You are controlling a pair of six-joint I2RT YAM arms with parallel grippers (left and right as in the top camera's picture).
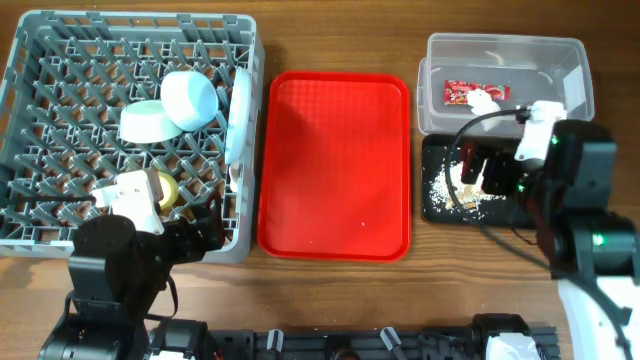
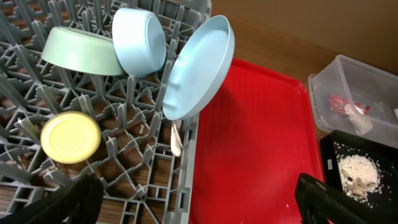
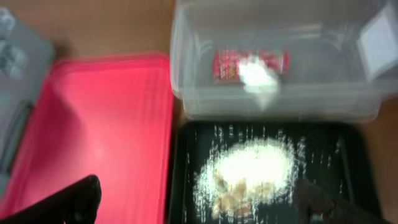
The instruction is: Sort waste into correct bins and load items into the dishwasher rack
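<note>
The left pincer [image 2: 199, 186] is hanging wide apart and gripping nothing, high over the near edge of the rack [image 1: 60, 60], beside the red tray [image 1: 335, 165]. In the rack, the green bowl [image 1: 148, 122] and blue bowl [image 1: 190, 100] are lying tilted and touching each other. The plate [image 1: 238, 115] is standing on edge against the rack's right wall. The cup [image 1: 166, 190] is sitting among the pegs nearer the arm, and a white utensil [image 2: 176, 138] is poking down below the plate.

The right pincer [image 3: 198, 186] is also gaping and empty. It is hovering over the black tray [image 1: 500, 208], where the scraps [image 1: 455, 190] are lying in a pile. The wrapper [image 1: 470, 92] is lying inside the tub [image 1: 505, 50], just behind that tray. Everything is resting on the wooden surface [image 1: 440, 285].
</note>
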